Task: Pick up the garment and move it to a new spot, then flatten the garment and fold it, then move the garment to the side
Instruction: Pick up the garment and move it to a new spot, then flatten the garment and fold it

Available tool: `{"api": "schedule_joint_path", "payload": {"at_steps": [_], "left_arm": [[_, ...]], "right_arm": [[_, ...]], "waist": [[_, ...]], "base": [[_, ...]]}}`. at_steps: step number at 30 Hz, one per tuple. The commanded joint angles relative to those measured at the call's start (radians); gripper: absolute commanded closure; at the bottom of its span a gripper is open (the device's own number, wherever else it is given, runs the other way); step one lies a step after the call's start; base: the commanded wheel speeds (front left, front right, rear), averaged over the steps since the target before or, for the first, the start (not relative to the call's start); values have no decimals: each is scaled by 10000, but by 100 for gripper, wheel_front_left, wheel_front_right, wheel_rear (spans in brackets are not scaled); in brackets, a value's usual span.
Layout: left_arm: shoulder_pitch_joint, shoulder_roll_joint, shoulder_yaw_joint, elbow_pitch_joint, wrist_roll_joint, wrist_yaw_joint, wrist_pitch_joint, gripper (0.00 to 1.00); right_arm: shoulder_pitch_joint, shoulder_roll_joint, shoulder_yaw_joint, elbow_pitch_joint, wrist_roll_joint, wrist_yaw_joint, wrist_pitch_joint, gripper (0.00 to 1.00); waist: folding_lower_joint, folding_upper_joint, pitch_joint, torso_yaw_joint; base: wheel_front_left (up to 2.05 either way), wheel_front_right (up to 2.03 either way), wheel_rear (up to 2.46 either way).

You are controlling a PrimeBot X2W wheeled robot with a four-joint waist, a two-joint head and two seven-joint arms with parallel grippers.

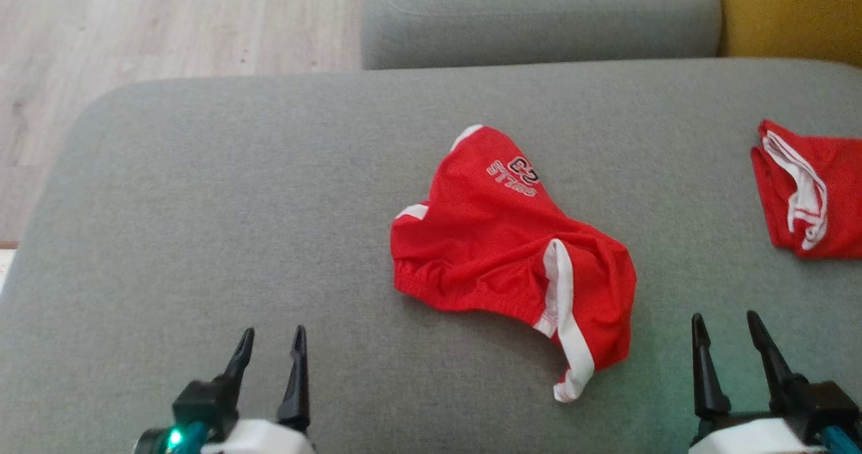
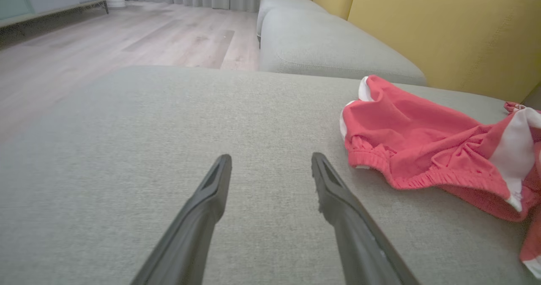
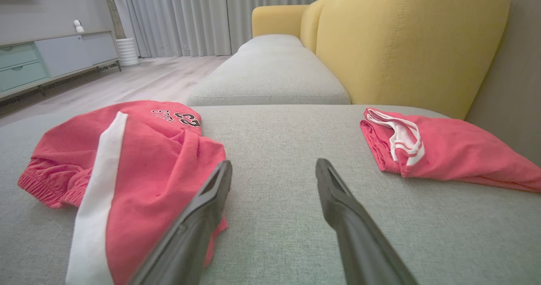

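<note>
A crumpled pair of red shorts with white side stripes and a number print, the garment (image 1: 512, 252), lies in the middle of the grey sofa cushion (image 1: 236, 205). It shows at the right in the left wrist view (image 2: 422, 149) and at the left in the right wrist view (image 3: 139, 166). My left gripper (image 1: 273, 346) hovers open near the cushion's front edge, left of the garment (image 2: 270, 166). My right gripper (image 1: 724, 333) is open too, just right of the garment's lower end, with nothing between its fingers (image 3: 272, 173).
A second red garment with white trim (image 1: 808, 195) lies folded at the cushion's right side (image 3: 431, 149). Behind are another grey seat cushion (image 1: 539, 13) and a yellow sofa back (image 3: 405, 39). Wooden floor (image 1: 135, 29) lies beyond the cushion's left and far edges.
</note>
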Motion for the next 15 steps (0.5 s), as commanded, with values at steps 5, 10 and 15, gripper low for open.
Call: {"api": "schedule_joint_path", "payload": {"at_steps": [5,10,15], "left_arm": [[420,-351,1538,-692,1010,-815,-123,0],[770,-797,2247,-681,1568,-1459,-123,0],[800,-1157,2695,-584,1917,-1937,-123,0]], "right_arm": [[-47,-62,115,-218,50,67,-135,0],[2,-62,98,-111,79,67,-135,0],[-22,-62,125,-35,78,67,-135,0]], "waist": [[1,-1,-334,345],[1,-1,-368,406],[1,-1,-330,404]], "base": [[0,0,0],[0,0,0],[0,0,0]]}}
